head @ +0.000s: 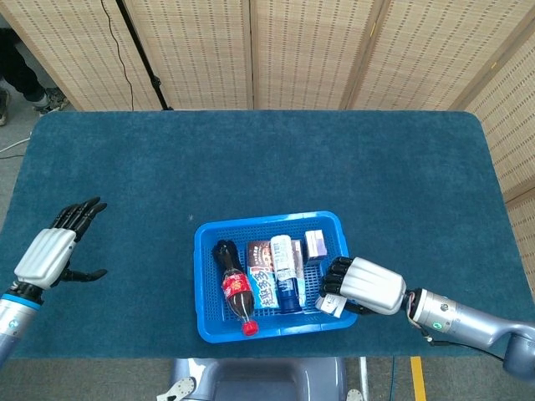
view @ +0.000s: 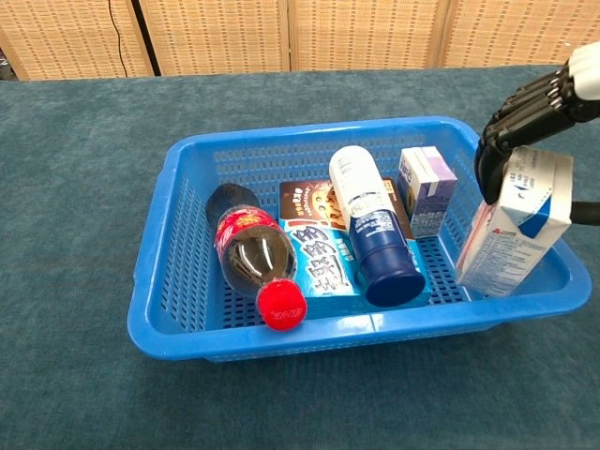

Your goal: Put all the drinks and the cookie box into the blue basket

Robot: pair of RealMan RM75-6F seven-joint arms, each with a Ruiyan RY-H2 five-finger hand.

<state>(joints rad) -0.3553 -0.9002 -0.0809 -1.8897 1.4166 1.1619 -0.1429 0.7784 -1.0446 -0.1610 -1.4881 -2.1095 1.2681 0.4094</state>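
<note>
Basket point(view: 159, 234) holding cola bottle point(view: 248, 253) leftmost, cookie box point(view: 319, 253), bottle point(view: 370, 220), small carton point(view: 427, 187), milk carton point(view: 516, 225) rightmost.

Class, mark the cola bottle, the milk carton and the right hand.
cola bottle point(view: 251, 255), chest view, on its dark belly
milk carton point(view: 514, 232), chest view, on its front face
right hand point(head: 361, 286), head view, on its white back
</note>
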